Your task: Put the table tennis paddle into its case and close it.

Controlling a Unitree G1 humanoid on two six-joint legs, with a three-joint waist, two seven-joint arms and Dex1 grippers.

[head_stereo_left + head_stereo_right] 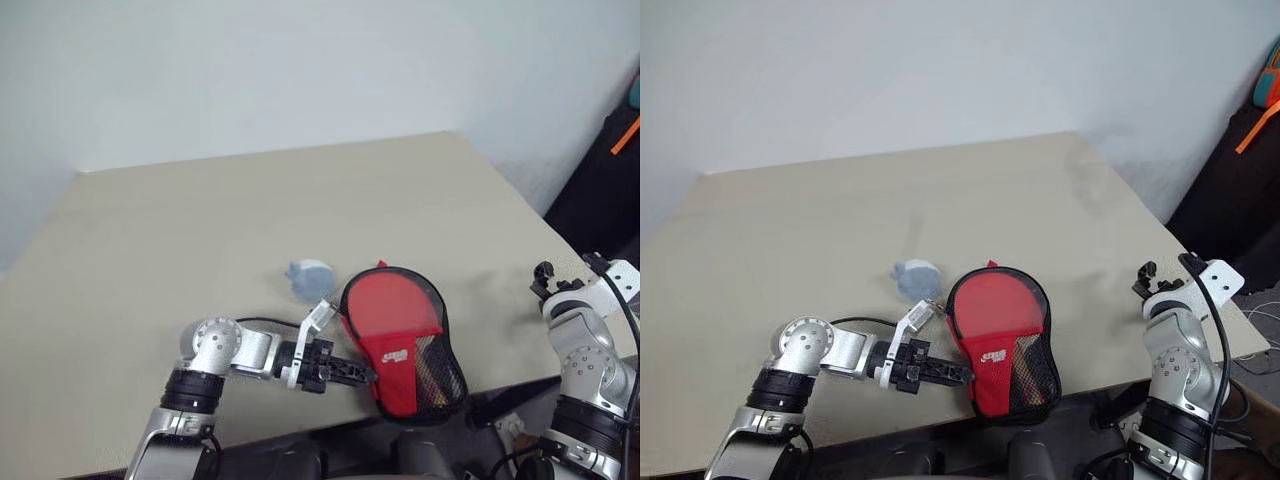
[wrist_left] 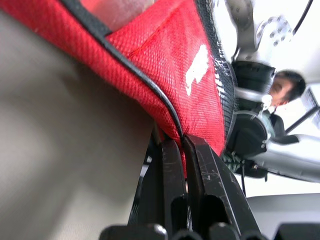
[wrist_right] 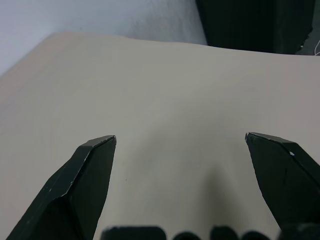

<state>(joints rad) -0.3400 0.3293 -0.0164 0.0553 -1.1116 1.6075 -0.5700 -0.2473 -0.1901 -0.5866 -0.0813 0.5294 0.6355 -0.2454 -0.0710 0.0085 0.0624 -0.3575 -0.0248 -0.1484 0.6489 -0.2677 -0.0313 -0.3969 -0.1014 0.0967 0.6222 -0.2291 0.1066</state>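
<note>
Paddle-shaped red fabric case point(image 1: 398, 345) lies at the table's point(image 1: 200, 230) six-o'clock edge; our left gripper point(image 1: 362, 375) pinches its black-trimmed rim at nine o'clock, right gripper point(image 3: 180, 150) agape. We judge letting go next.

Case point(image 1: 405, 345): red fabric pouch, paddle-shaped, black trim, white logo low on its red panel, black mesh along the side toward the right. Lies at the table's near edge, left side lifted by the left gripper, narrow end overhanging the edge slightly. Zip not closed at top; clear window covers the top. Paddle point(image 1: 390, 310): red rubber face shows through the clear window, lying flat in the case; handle hidden under the red panel.
</note>
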